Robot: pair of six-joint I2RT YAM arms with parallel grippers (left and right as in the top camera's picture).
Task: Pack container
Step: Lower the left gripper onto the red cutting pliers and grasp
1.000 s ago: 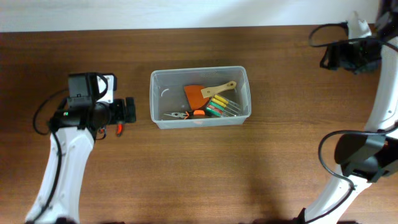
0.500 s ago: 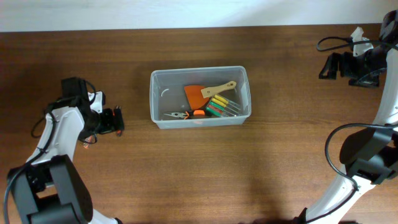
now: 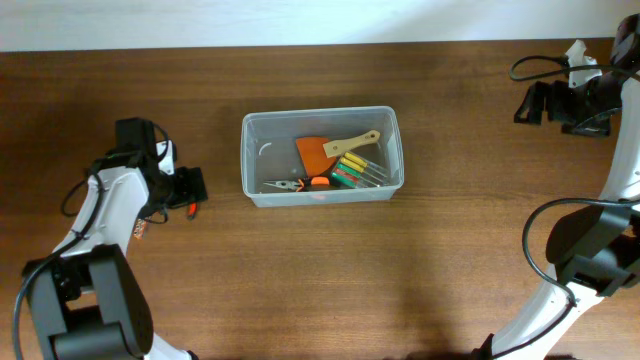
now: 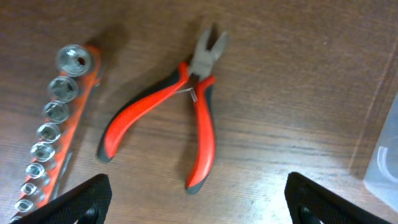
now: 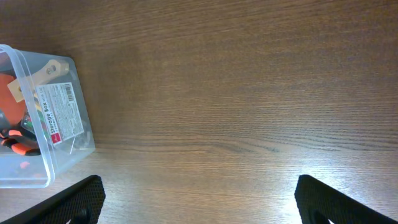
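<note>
Between my two pairs of jaws, nearer the left pair, the container (image 3: 247,160) sits on the tabletop (image 3: 400,280). It is upright with its open mouth facing up, and its long axis runs side to side. One short end wall faces my left jaws (image 3: 192,187). The other points toward the side of my right jaws (image 3: 528,103), which hang well apart from it, beyond that end. Both pairs are spread wide and hold nothing. By my reckoning the packing is partly done: an orange scraper (image 3: 316,152) with a wooden handle, a bunch of green and yellow screwdrivers (image 3: 350,170) and small orange-handled pliers (image 3: 290,185) already lie inside. Outside, right under my left jaws, lie the red-handled pliers (image 4: 186,109), handles splayed, and just beside them a socket rail (image 4: 53,124). I judge those two have yet to go in.
</note>
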